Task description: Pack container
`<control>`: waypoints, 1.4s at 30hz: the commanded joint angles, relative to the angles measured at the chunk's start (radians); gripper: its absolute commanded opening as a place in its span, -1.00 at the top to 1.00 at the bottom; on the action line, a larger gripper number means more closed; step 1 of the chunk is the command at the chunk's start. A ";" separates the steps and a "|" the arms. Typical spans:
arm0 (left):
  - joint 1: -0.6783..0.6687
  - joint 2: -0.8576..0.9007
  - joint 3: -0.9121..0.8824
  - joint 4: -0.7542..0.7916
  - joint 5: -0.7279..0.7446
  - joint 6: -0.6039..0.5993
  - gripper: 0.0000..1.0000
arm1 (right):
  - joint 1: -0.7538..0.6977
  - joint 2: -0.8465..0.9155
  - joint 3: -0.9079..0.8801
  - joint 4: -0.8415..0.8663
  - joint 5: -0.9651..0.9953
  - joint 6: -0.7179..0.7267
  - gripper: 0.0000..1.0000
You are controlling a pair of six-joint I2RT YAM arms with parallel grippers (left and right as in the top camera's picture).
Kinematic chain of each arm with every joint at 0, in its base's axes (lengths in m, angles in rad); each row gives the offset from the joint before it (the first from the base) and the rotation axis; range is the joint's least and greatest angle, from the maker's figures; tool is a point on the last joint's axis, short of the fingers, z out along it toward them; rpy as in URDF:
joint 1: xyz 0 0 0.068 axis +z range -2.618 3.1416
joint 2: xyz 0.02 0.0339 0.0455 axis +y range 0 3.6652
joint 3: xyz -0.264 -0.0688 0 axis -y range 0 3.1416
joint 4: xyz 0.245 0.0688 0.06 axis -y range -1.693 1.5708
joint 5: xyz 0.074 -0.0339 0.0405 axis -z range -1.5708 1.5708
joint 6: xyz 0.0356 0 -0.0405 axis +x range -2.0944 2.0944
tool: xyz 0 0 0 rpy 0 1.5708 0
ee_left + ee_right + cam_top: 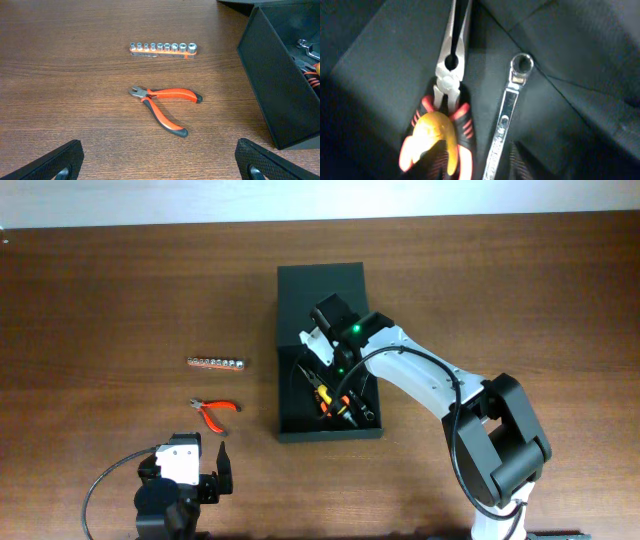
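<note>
The dark green container [284, 385] stands open at table centre, its flap lid [320, 285] lying flat on the far side. Its near wall shows in the left wrist view [270, 95]. My right gripper [335, 372] reaches down inside it. In the right wrist view its fingers [477, 165] are apart, one on each side of a silver wrench [510, 107] that lies on the container floor. Long-nose pliers [451, 65] with red-black handles and a yellow-orange handle [434, 135] lie next to the wrench. My left gripper [205, 477] is open and empty near the front edge.
Orange-handled cutters [215, 412] [165, 102] lie on the wood left of the container, just ahead of my left gripper [160, 170]. A rail of silver sockets [217, 363] [162, 48] lies beyond them. A black cable loops at the front left [100, 480].
</note>
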 commanded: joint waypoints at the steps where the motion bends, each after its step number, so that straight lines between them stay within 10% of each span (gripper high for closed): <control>1: 0.004 -0.008 -0.005 0.002 0.008 0.019 -0.98 | 0.001 -0.015 0.035 -0.034 -0.008 0.052 0.00; 7: 0.004 -0.008 -0.005 0.002 0.008 0.019 -0.98 | 0.001 -0.110 0.166 -0.173 -0.027 0.085 -0.63; 8: 0.004 -0.008 -0.005 0.002 0.008 0.019 -0.99 | 0.001 -0.139 0.185 -0.190 -0.026 0.085 -1.00; 20: 0.004 -0.008 -0.005 0.002 0.008 0.019 -0.98 | -0.008 -0.649 0.186 -0.304 0.168 0.157 -0.98; 42: 0.004 -0.008 -0.005 0.002 0.008 0.019 -0.98 | -0.008 -1.625 -0.504 -0.217 0.234 0.348 -0.98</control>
